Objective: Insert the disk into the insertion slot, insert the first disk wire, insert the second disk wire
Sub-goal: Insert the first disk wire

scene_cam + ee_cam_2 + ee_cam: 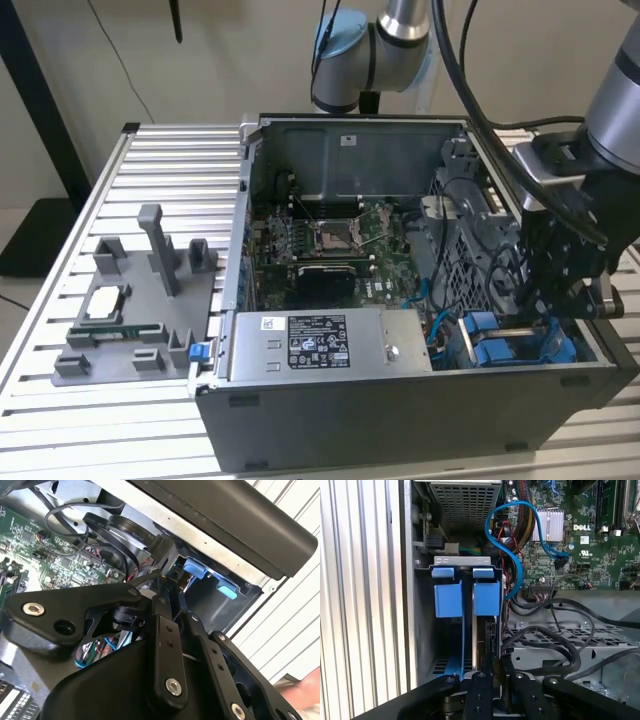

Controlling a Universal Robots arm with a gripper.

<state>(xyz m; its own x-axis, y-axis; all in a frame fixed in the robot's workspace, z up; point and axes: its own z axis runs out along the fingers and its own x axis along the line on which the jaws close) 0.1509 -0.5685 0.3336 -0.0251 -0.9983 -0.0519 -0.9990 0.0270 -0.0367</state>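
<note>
The disk [486, 600] sits on its thin side in the slot [462, 560]. It is down in the corner of the computer case [400, 420] by the counter's near edge, on the exterior view's right. Its blue frame is just beside a second blue frame [447, 597] in the same metal cage. The pincer [496, 667] hangs right over the disk and is almost shut. It looks to be holding the plug end of a black disk wire between its fingers [480, 695].

I think the step in hand is plugging a disk wire into the disk. To do it well, the plug should be straight, in line with the disk's socket, and go in slowly. A tilt could make the plug jam. The other black wires [560, 640] and the blue wire [495, 525] lie near, so the pincer should not bump them.

The counter [150, 160] is made of long silver metal slats. The case stands toward its edge on the exterior view's right. A grey tray [130, 300] with small parts lies toward the other edge, right beside the case. Behind is a plain pale wall. A dark post [30, 120] stands by the counter's far corner on the exterior view's left.
</note>
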